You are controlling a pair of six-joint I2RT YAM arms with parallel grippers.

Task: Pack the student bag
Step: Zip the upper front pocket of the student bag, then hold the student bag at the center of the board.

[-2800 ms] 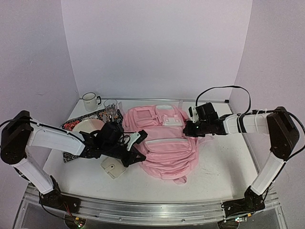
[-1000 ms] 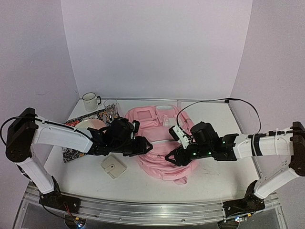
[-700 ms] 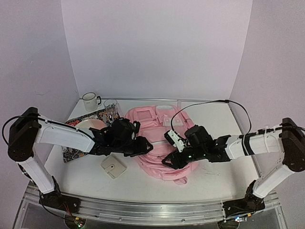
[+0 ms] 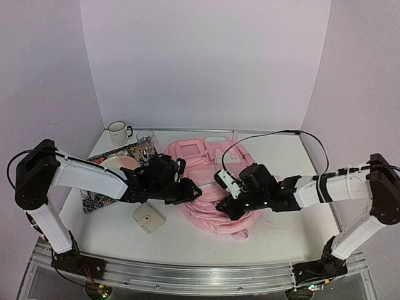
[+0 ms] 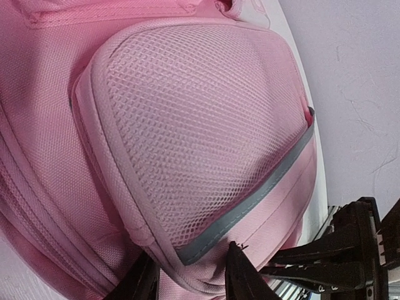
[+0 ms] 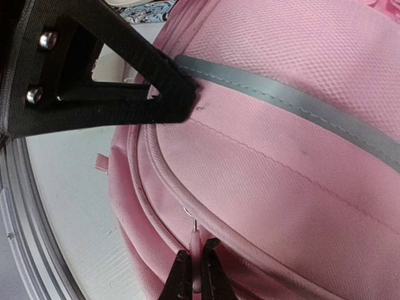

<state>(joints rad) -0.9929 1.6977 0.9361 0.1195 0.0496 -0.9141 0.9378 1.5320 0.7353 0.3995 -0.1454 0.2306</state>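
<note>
Nearest the arm bases, a small square cream-coloured wallet-like case (image 4: 149,219) is seen lying on the white table (image 4: 281,234), near the left corner of the large soft light-pink fabric student bag (image 4: 209,164), which is laid flat in the middle of the table. At the bag's near end, a small pink zip pull (image 6: 196,240) is pinched between the almost closed fingers of the right gripper (image 6: 197,256), as the right wrist view shows. The zip line beside it is seen shut, with no opening in the fabric. At the bag's left side, the piped edge below the pink mesh pocket (image 5: 200,119) is straddled by the left gripper (image 5: 190,281). The fabric appears to be clamped between its narrowed fingers, so the bag is judged to be steadied for unzipping. Farther back on the left, a flat dark patterned book or mat (image 4: 92,201) is seen with a pale round dish-like thing (image 4: 115,166) on it. Beyond these, a clear drinking glass (image 4: 145,140) and a white mug (image 4: 117,132) are stood near the back wall. Every loose item is seen outside the bag, so packing is judged not yet begun: the compartment is to be opened first, then filled and zipped.
</note>
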